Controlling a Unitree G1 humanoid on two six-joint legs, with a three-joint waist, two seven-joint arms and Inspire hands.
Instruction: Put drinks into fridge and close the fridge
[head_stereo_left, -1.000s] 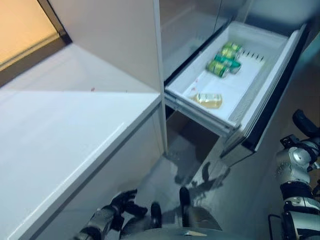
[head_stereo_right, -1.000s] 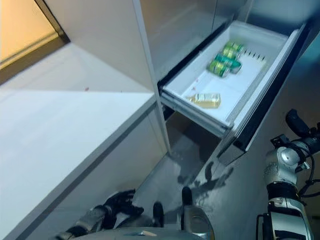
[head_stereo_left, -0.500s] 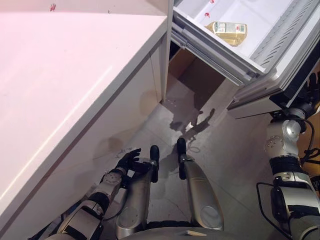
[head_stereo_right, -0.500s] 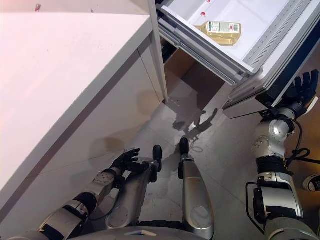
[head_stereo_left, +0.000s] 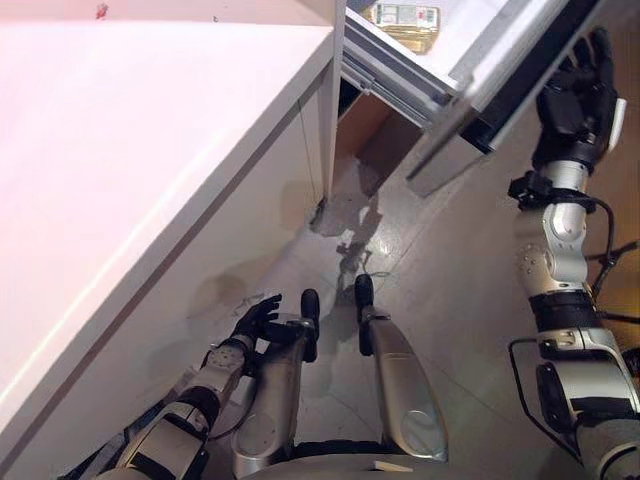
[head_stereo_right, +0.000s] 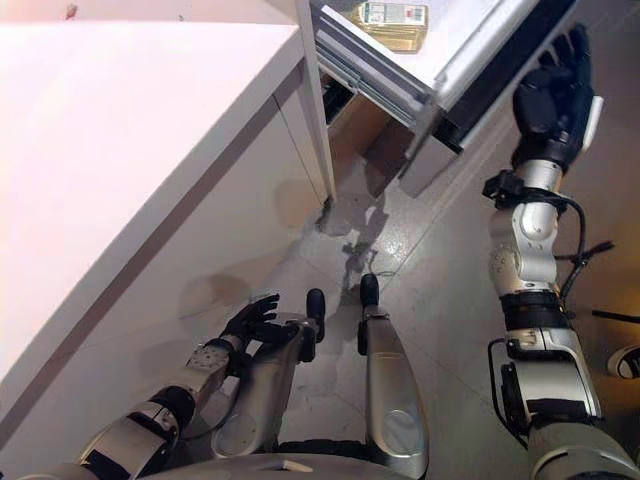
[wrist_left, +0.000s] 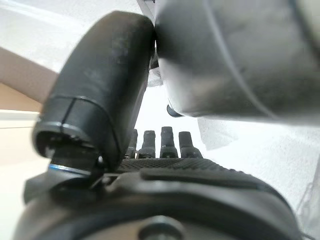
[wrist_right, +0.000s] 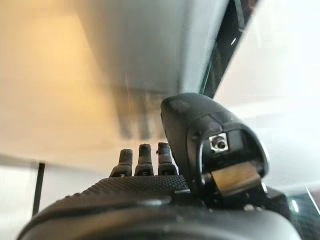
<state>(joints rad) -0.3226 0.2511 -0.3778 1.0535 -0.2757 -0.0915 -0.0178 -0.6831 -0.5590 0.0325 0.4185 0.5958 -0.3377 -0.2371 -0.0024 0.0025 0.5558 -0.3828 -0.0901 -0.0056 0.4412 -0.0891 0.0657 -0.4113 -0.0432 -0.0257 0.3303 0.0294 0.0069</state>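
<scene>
The closing step is judged underway: the right robot hand (head_stereo_left: 578, 92), fingers straight and empty, is raised just beside the fridge drawer (head_stereo_left: 470, 95); a push is called for.

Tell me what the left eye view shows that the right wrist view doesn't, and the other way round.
Of the two, only the left eye view shows the white counter top, the clear bottle of yellow drink lying in the pulled-out white fridge drawer, and the left hand hanging low with relaxed fingers. Only the right wrist view shows, from very close, the right hand's fingers straight, with a pale blurred surface past them. Both show the dark right hand, raised open beside the drawer's dark front panel.
</scene>
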